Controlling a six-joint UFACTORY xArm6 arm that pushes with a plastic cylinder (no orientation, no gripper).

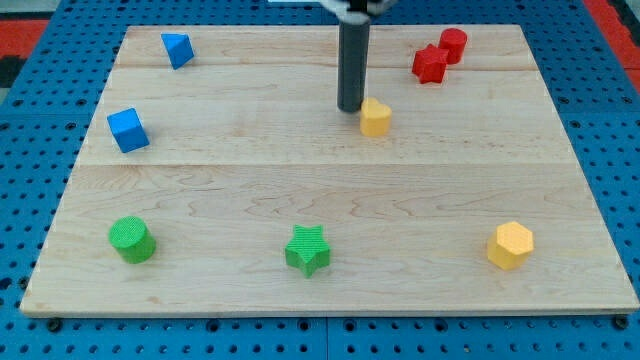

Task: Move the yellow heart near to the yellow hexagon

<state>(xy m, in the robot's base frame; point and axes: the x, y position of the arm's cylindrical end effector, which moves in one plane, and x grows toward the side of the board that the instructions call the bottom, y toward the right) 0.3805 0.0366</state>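
The yellow heart (375, 117) lies on the wooden board (320, 190) a little right of centre, in the upper half. My tip (351, 108) stands just left of the heart, touching or almost touching its upper left side. The yellow hexagon (511, 245) sits near the board's bottom right corner, far below and to the right of the heart.
A red star (430, 64) and a red cylinder (453, 45) sit together at the top right. Two blue blocks (177, 49) (128, 130) lie at the upper left. A green cylinder (132, 240) is at the bottom left and a green star (308, 250) at the bottom centre.
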